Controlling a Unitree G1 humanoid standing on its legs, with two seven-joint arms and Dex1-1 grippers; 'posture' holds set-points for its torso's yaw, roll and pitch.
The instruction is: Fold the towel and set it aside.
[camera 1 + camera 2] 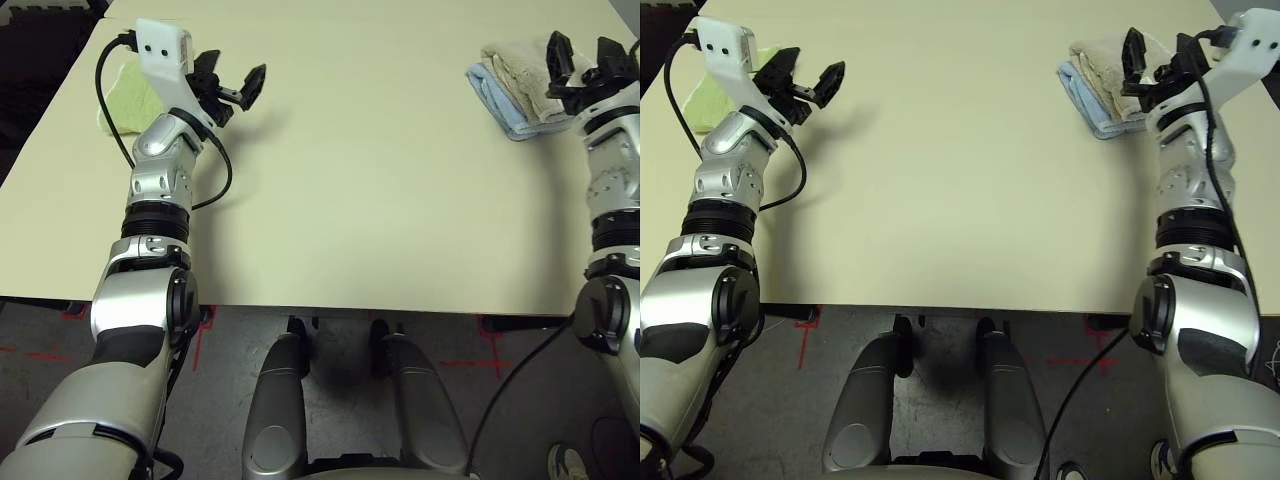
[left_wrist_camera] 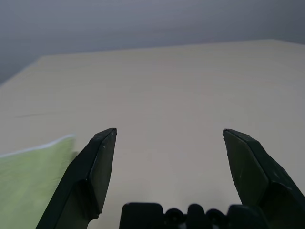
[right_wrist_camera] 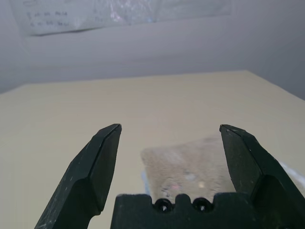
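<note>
The beige towel (image 1: 518, 66) lies folded on top of a light blue towel (image 1: 500, 108) at the table's far right. My right gripper (image 1: 583, 50) hangs just over the beige towel's right side, open, with nothing between its fingers. In the right wrist view the towel (image 3: 190, 168) lies below and between the spread fingers of my right gripper (image 3: 170, 129). At the far left my left gripper (image 1: 235, 75) is raised above the table, open and empty.
A lime-green folded towel (image 1: 125, 95) lies at the far left behind my left wrist, and its corner (image 2: 28, 176) shows beside the left finger. The cream table (image 1: 350, 180) runs bare between the two arms, with its front edge close to my body.
</note>
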